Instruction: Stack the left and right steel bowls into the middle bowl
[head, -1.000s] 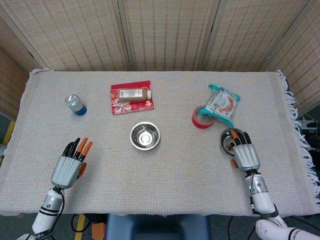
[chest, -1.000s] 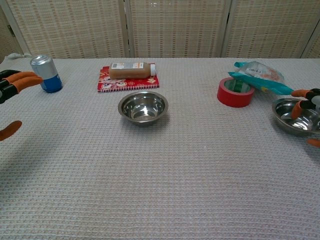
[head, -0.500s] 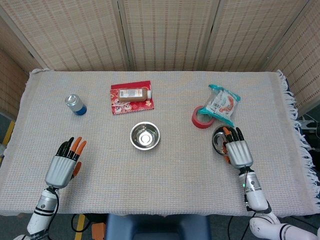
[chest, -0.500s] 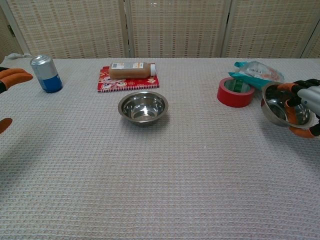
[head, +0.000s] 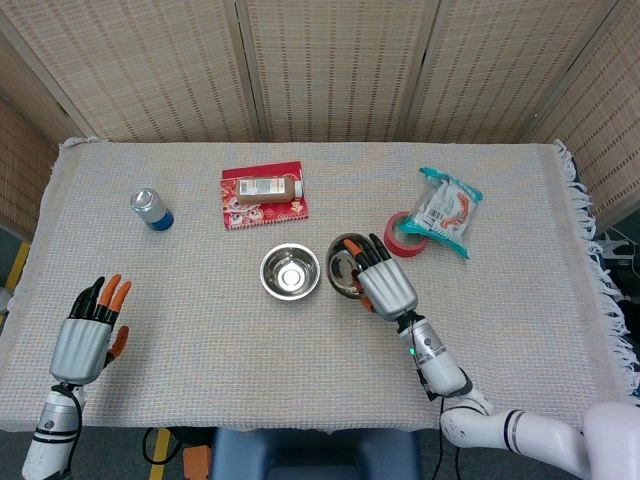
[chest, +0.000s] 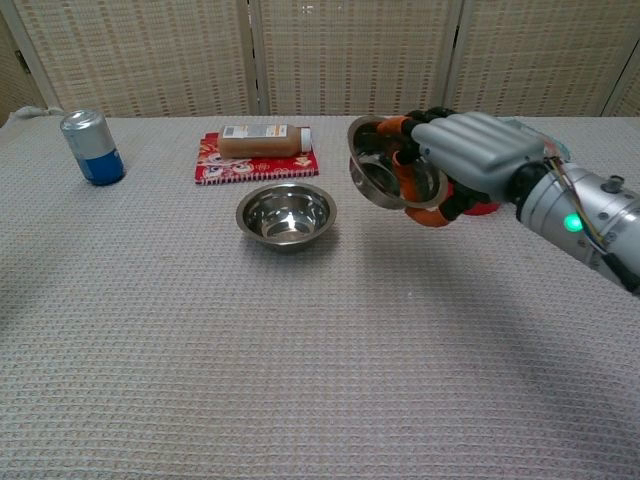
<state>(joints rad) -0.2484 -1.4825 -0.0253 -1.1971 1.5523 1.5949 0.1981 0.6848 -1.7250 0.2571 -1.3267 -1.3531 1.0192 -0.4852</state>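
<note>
The middle steel bowl (head: 290, 271) (chest: 286, 215) rests upright on the cloth at the table's centre. My right hand (head: 385, 287) (chest: 465, 160) grips a second steel bowl (head: 346, 267) (chest: 383, 174) by its rim, holding it tilted in the air just right of the middle bowl. My left hand (head: 86, 335) hovers near the front left of the table with fingers spread and nothing in it; the chest view does not show it. No third bowl is visible.
A blue can (head: 152, 209) (chest: 91, 147) stands at the back left. A brown bottle (head: 267, 187) lies on a red booklet (head: 262, 208) behind the middle bowl. A red tape roll (head: 401, 235) and a snack packet (head: 446, 208) lie at the right.
My right hand has lifted the right bowl and carried it leftward to beside the middle bowl. My left hand has drawn back toward the front left, out of the chest view.
</note>
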